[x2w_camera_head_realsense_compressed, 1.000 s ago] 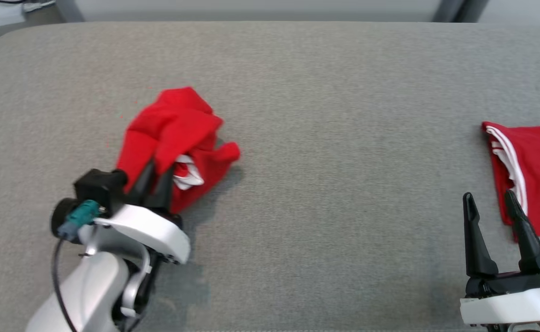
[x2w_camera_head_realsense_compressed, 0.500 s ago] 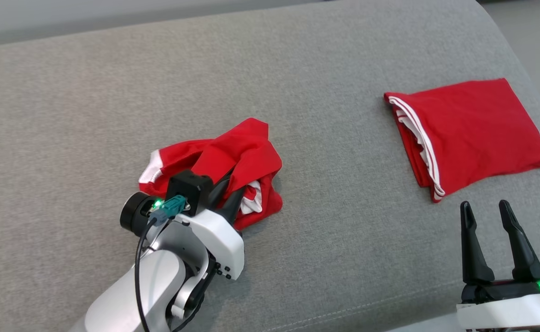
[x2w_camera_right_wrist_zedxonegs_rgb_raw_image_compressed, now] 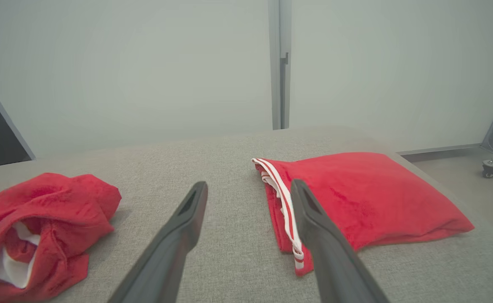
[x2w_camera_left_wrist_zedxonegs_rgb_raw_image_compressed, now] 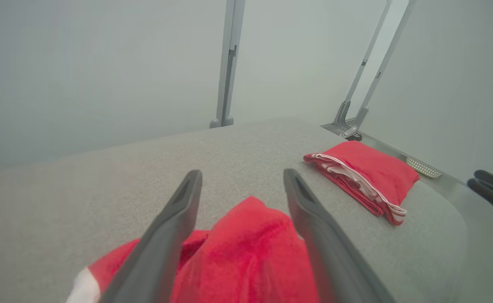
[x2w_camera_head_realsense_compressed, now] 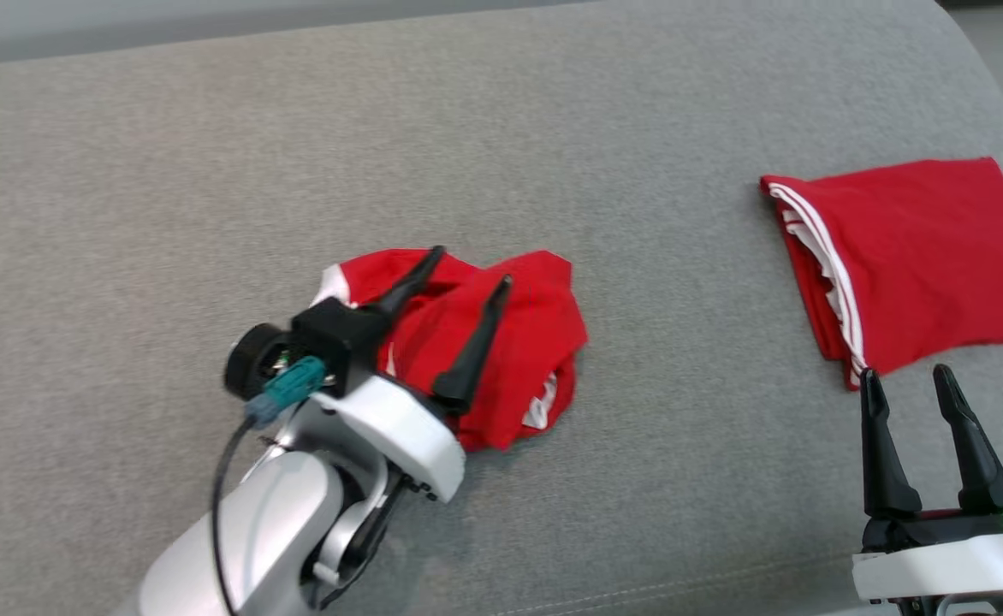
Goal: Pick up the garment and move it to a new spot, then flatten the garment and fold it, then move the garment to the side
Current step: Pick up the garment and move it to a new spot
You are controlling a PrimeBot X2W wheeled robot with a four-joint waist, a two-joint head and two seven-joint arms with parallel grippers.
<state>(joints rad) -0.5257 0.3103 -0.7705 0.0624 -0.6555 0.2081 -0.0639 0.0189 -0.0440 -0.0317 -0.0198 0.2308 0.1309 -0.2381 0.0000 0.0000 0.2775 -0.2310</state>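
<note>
Grey tabletop (x2w_camera_head_realsense_compressed: 553,128) with crumpled garment (x2w_camera_head_realsense_compressed: 527,342) lying centrally.
Left gripper (x2w_camera_head_realsense_compressed: 472,263) hovers over it, jaws spread, holding nothing, seemingly so flattening can start; right gripper (x2w_camera_head_realsense_compressed: 905,370) idles, spread too.

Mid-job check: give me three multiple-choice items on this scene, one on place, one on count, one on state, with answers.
1. Where does the folded red garment with white trim lie?
A. to the robot's right of the crumpled red garment
B. to its left
C. on top of it
2. How many red garments lie on the grey fabric surface?
A. one
B. two
C. three
3. How does the left claw stand?
A. shut on cloth
B. open over the crumpled garment
C. open over the folded garment
Answers: 1 A, it lies near the right claw; 2 B, one crumpled, one folded; 3 B, its fingers stand spread above the crumpled garment.
</note>
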